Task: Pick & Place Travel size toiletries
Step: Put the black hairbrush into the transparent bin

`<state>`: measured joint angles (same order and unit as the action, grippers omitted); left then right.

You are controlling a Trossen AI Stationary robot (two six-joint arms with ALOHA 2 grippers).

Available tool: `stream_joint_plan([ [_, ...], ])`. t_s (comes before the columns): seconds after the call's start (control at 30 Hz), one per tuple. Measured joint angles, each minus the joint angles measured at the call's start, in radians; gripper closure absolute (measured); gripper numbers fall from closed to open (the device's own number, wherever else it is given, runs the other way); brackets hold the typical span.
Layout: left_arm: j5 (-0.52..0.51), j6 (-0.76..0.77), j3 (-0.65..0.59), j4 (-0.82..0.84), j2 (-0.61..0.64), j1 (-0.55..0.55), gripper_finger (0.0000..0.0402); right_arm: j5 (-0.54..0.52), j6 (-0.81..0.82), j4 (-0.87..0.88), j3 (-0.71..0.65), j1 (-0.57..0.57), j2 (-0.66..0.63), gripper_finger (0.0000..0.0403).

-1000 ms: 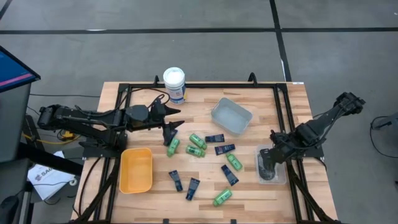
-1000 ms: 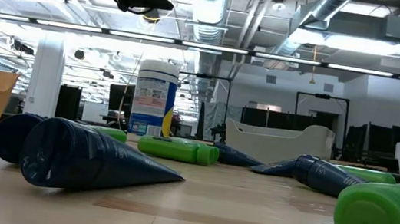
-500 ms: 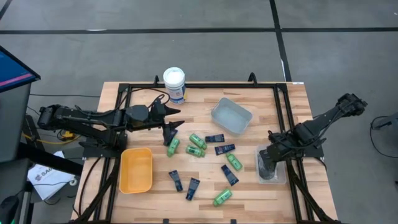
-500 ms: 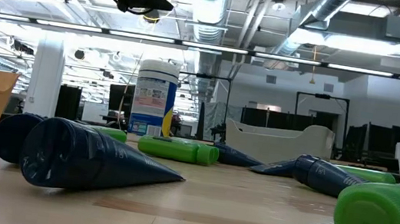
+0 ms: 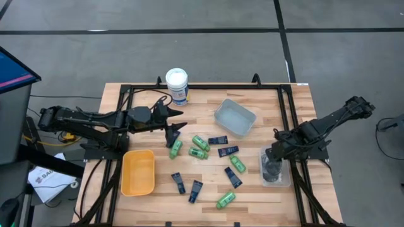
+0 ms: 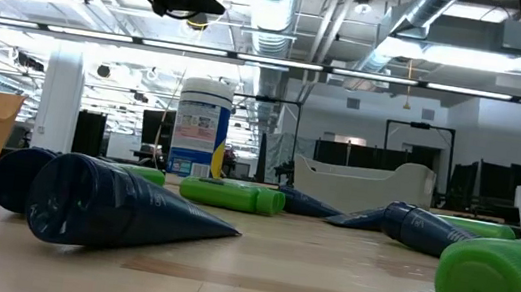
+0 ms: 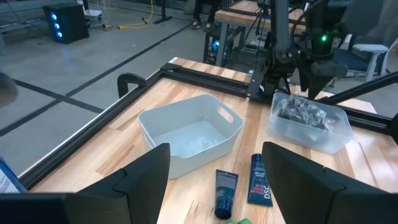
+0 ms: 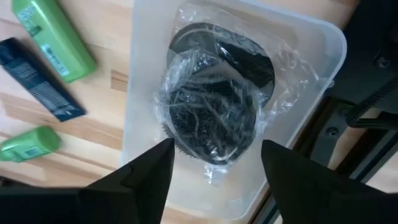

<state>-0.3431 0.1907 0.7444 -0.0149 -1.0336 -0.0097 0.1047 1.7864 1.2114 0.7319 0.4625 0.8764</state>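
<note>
Green bottles [image 5: 197, 152] and flat navy tubes [image 5: 228, 151] lie loose on their sides on the wooden table [image 5: 252, 195]. More of them show close up in the low view, a green bottle [image 6: 499, 288] and a navy tube [image 6: 121, 208]. Dark round tins in clear wrap [image 8: 211, 118] lie in a small clear bin [image 5: 278, 180] at the table's right. My right gripper [image 8: 216, 146] hangs open just above them, pointing down, a finger on either side and clear of them. My left gripper [image 5: 178, 121] is open and raised over the table's left part.
A yellow bin [image 5: 139, 171] stands near the left front. A larger light-grey bin [image 5: 235, 117] stands behind the toiletries. A tall white canister [image 5: 177, 85] is at the far edge. A black frame [image 5: 202, 88] runs around the tabletop.
My right gripper has shifted a little toward the table's back over the small clear bin. The toiletries on the table have not moved.
</note>
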Motion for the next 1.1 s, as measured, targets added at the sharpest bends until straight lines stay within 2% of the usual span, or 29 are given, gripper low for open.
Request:
stream_joint_plan([
  [0.17, 0.000, -0.001, 0.000, 0.052, -0.006, 0.000, 0.0151, -0.010, -0.016, 0.012, 0.000, -0.050, -0.048, 0.0178],
  [0.33, 0.004, 0.000, 0.000, 0.083, -0.016, 0.000, 0.0151, -0.027, -0.033, -0.009, 0.001, -0.096, -0.081, 0.0209],
  [0.43, 0.018, 0.000, 0.000, 0.090, -0.022, 0.000, 0.0151, -0.027, -0.037, -0.035, 0.002, -0.110, -0.063, 0.0247],
  [0.6, 0.022, 0.000, 0.000, 0.099, -0.031, 0.005, 0.0151, -0.024, -0.102, -0.041, 0.002, -0.110, 0.032, 0.0335],
  [0.73, 0.019, 0.019, 0.000, 0.094, -0.037, 0.007, 0.0151, -0.024, -0.196, -0.048, 0.002, -0.110, 0.108, 0.0395],
  [0.93, 0.009, 0.115, 0.000, 0.096, -0.070, 0.034, 0.0151, -0.005, -0.307, -0.048, -0.040, -0.137, 0.179, 0.0375],
  [1.1, 0.009, 0.132, 0.000, 0.093, -0.108, 0.036, 0.0151, -0.009, -0.373, -0.064, -0.048, -0.163, 0.216, 0.0389],
])
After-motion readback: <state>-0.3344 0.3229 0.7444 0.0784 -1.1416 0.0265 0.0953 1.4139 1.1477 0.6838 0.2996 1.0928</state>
